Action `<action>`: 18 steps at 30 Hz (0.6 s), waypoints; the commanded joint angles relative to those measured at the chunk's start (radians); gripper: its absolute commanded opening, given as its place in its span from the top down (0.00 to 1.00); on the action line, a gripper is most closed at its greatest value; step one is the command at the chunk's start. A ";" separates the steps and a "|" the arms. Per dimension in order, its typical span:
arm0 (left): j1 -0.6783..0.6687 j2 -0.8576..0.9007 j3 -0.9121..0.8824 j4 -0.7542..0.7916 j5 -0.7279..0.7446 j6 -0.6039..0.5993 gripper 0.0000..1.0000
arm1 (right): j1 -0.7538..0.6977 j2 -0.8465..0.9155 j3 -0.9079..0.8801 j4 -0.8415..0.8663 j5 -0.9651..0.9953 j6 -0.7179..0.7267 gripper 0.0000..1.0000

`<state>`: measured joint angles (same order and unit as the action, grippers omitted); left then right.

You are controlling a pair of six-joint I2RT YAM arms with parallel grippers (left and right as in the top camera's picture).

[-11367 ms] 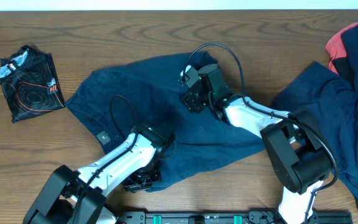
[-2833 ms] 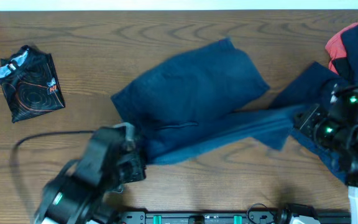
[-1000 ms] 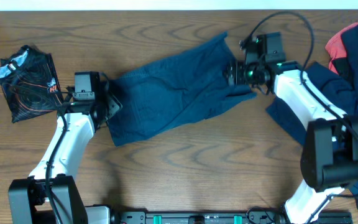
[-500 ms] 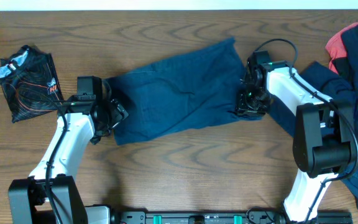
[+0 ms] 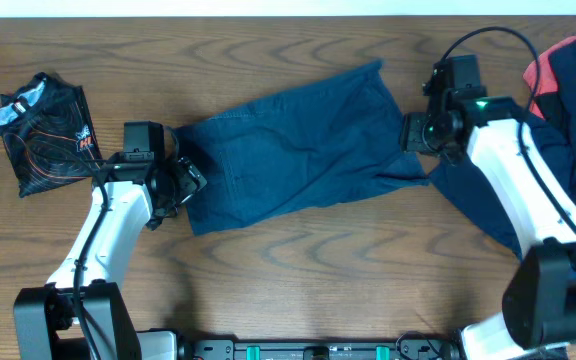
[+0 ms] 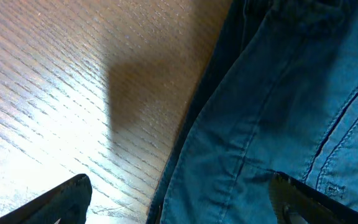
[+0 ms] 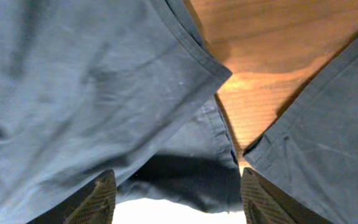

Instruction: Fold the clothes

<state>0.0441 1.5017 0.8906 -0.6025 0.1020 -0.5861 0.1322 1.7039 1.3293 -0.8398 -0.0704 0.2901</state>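
**Overhead view.** The navy shorts (image 5: 298, 150) lie spread flat across the middle of the tabletop (image 5: 298, 290), running at a slight slant from lower left to upper right. The end of the left arm (image 5: 118, 215) sits at the left edge of the shorts. The end of the right arm (image 5: 513, 170) sits at their right edge. A black line-printed garment (image 5: 48, 130) lies well apart at the far left. A navy garment pile (image 5: 568, 170) and a red piece (image 5: 553, 65) occupy the far right.

**Left wrist view.** The left fingers (image 6: 67, 193) are released and spread wide over the edge of the shorts. A stitched pocket seam (image 6: 337, 134) shows at the right, with bare tabletop at the left.

**Right wrist view.** The right fingers (image 7: 98, 199) are released and partly open. A hemmed corner of the shorts lies beneath them, and the pile's navy cloth lies just beside it.
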 commanded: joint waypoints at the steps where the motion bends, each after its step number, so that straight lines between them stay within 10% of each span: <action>1: 0.000 0.000 -0.002 -0.008 0.003 0.006 0.08 | 0.000 0.021 -0.003 -0.034 -0.038 0.048 0.39; 18: 0.000 0.000 -0.002 0.016 0.016 0.006 0.07 | -0.001 0.285 -0.005 0.085 -0.035 0.320 0.52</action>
<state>0.0441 1.5017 0.8906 -0.5941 0.1051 -0.5861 0.1322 1.9675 1.3285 -0.7578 -0.1036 0.5602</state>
